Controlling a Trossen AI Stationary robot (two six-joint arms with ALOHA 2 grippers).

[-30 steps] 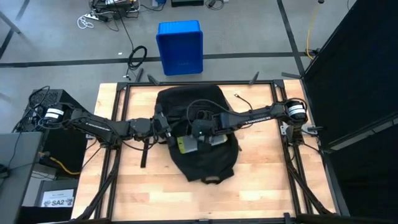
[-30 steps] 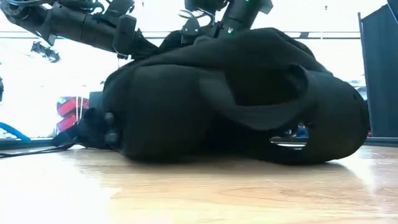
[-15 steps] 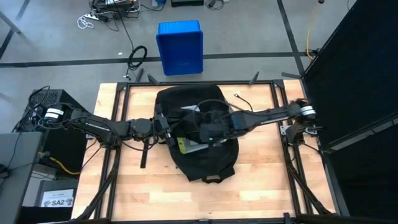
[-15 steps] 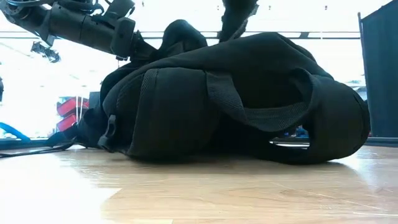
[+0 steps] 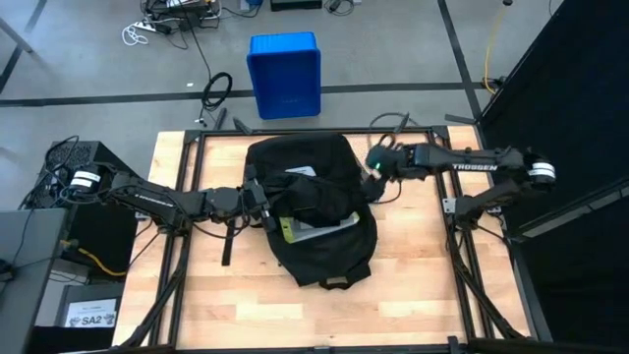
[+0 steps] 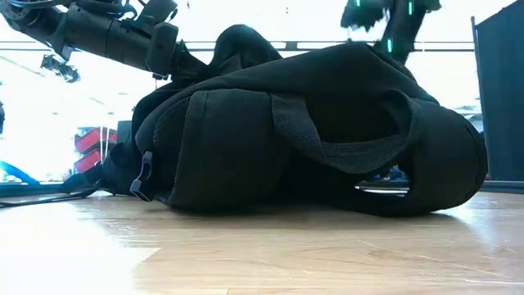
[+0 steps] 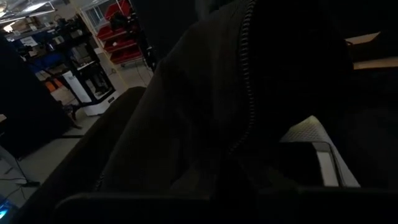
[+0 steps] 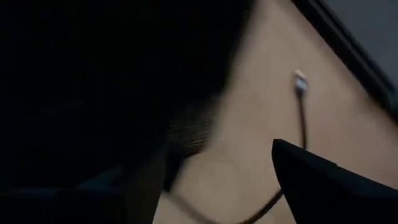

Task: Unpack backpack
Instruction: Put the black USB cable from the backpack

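One backpack, one blue bin, one table, two arms.

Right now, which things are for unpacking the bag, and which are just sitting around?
For the job:
backpack, lying on the table
left gripper, shut on the backpack's opening edge
right gripper, beside the backpack

Just lying about:
blue bin on the floor
loose cable on the table

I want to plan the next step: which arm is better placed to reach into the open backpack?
The right. Its pincer hangs free beside the large black fabric backpack, near the opening. The left pincer is shut on the backpack's edge, keeping it open.
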